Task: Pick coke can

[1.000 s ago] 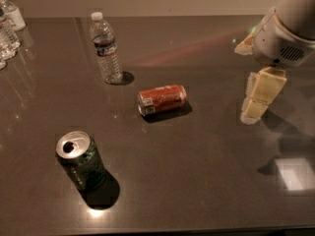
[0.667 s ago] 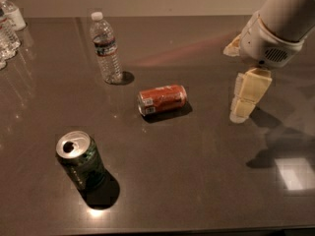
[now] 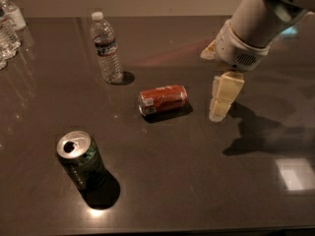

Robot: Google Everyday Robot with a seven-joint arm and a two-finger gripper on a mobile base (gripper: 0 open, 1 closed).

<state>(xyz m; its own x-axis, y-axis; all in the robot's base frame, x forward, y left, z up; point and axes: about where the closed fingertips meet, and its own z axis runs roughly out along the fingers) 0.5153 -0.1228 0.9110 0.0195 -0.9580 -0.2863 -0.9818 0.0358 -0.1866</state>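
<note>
Dark counter [image 3: 167, 191], one arm [image 3: 253, 26] entering from the far right. Coke can [image 3: 163, 99] lies on its side near the middle of the counter, long axis running left-right, silver end with white label patch facing left and slightly near. Tool [image 3: 220, 108] points down just to the right of the coke can, close to its right end but apart from it, with nothing in it. The tool is open. Green can [image 3: 81, 160] stands upright at near left, opened top showing. Water bottle [image 3: 107, 48] stands upright at far left, cap on. More clear bottles [image 3: 7, 29] sit at the far left edge, partly cut off.
</note>
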